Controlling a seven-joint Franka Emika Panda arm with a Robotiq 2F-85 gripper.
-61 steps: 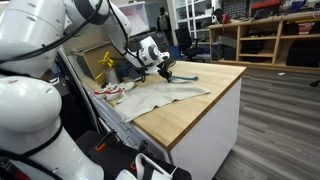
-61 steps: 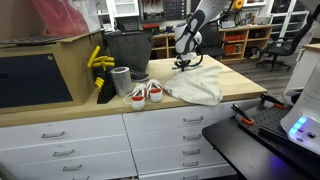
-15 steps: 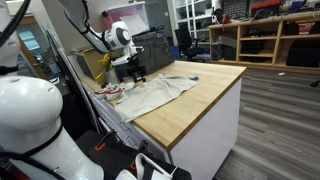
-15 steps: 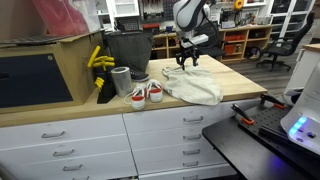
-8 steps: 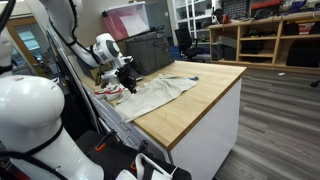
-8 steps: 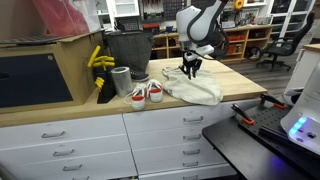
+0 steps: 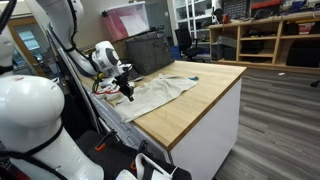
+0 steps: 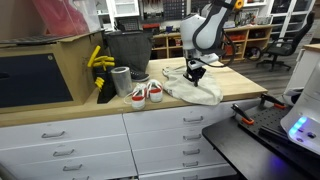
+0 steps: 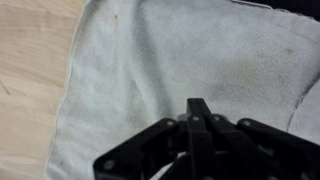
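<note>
Your white Franka arm (image 8: 210,28) with its black gripper (image 8: 196,72).
You see glossy white, rounded casings, bulky in the near foreground of an exterior view, with dark seams at each joint. In the wrist view the Robotiq gripper is matte black, built of angular linked bars ending in slim, flat fingers (image 9: 200,112).

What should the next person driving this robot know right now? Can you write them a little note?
Gripper: shut, tips down at the pale cloth. I cannot tell whether it pinches any fabric.
Things: the cloth lies rumpled on the wooden counter, next to a pair of white sneakers.
Done: the gripper is at the cloth and shut.
Left: the cloth is not yet lifted off the counter.
</note>
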